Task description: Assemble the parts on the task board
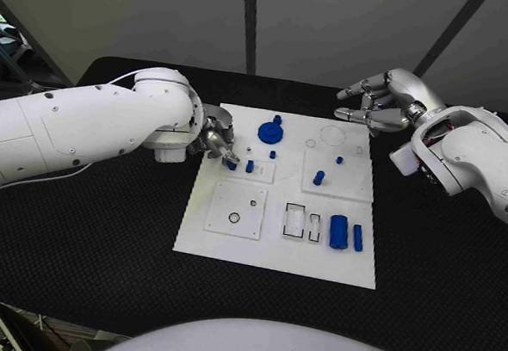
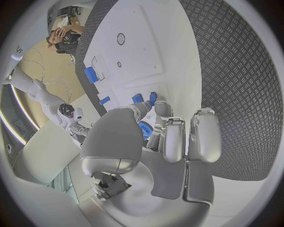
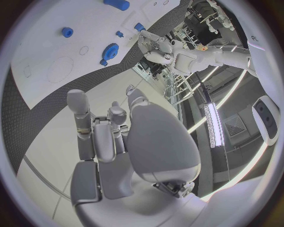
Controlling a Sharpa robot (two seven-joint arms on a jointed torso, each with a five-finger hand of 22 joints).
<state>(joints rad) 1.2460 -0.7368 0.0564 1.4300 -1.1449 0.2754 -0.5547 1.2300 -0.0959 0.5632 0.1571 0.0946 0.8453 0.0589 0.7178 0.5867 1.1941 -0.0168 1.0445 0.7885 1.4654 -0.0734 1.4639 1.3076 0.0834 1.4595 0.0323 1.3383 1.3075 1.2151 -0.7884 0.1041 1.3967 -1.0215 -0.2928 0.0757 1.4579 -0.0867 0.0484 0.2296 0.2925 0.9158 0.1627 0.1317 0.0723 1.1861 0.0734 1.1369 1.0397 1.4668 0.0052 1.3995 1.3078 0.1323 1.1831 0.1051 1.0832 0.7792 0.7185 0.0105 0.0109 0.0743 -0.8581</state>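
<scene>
- Task board (image 1: 272, 256) lies mid-table, long axis running 9 to 3 in the head view; blue parts are scattered over its far and right portions.
- Left hand (image 1: 215, 142) sits at the board's left edge, about 10 o'clock from the board's centre; its fingertips (image 2: 158, 105) close on a small blue peg (image 1: 230, 165) at the edge of the upper-left inset plate. The left wrist view shows blue between thumb and fingers, so I judge the hand pinches that peg, not a loose hover.
- A second short peg (image 1: 250, 166) stands just beside the first, toward 3 o'clock from the fingertips; the blue gear (image 1: 271, 132) lies at roughly 1 o'clock from them, near but apart.
- Right hand (image 1: 382, 100) hangs off the board's far right corner, at 1 o'clock from the centre; fingers curled loosely and apart, nothing in them; released.
- Blue cylinder (image 1: 340, 232) and slim bar (image 1: 358, 238) lie side by side at the board's right edge, about 4 o'clock from the centre; long axes both run 12 to 6.
- Key relation, as a judgement: the pinched peg is in the left hand's reach alone; the right hand is well apart from it; the holes of the lower-left plate (image 1: 236, 209) lie toward 6 o'clock of the fingertips; which hole fits the peg I cannot tell.
</scene>
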